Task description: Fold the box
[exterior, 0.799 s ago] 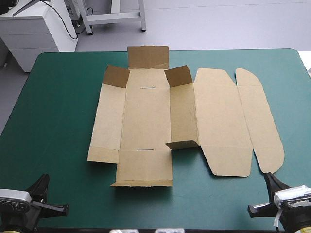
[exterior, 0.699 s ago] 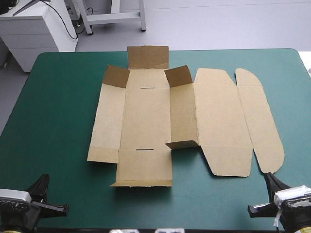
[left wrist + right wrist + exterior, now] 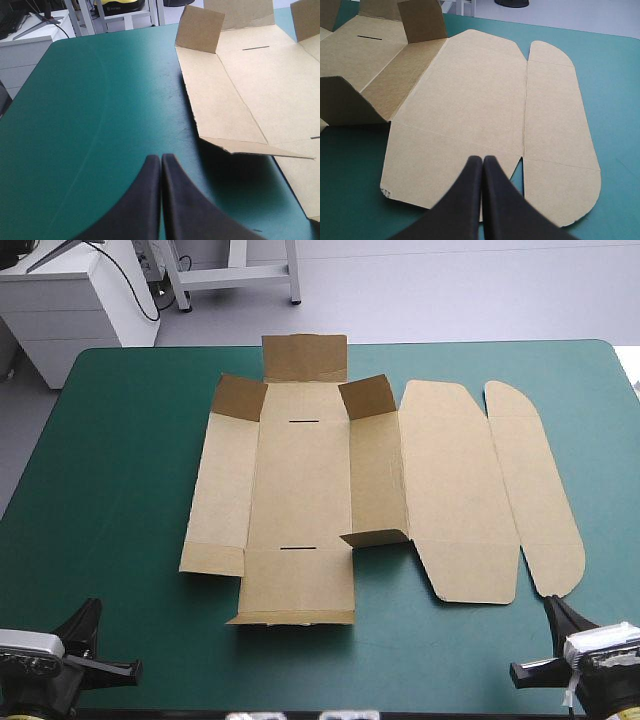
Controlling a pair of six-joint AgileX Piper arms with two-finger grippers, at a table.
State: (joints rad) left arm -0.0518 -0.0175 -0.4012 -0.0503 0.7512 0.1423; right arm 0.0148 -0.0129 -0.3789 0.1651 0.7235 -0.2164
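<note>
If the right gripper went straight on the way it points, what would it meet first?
Probably the flat brown cardboard box sheet: the right gripper, fingers shut, points at its broad lid panel, near the crease to the narrow rounded flap. How high the tips stand above the board is unclear.

The table (image 3: 110, 490), under a teal-green cover, fills most of the frame, its far corners rounded. Beyond it at upper left stands a white cabinet (image 3: 70, 310), with a grey frame (image 3: 235, 272) beside it.
</note>
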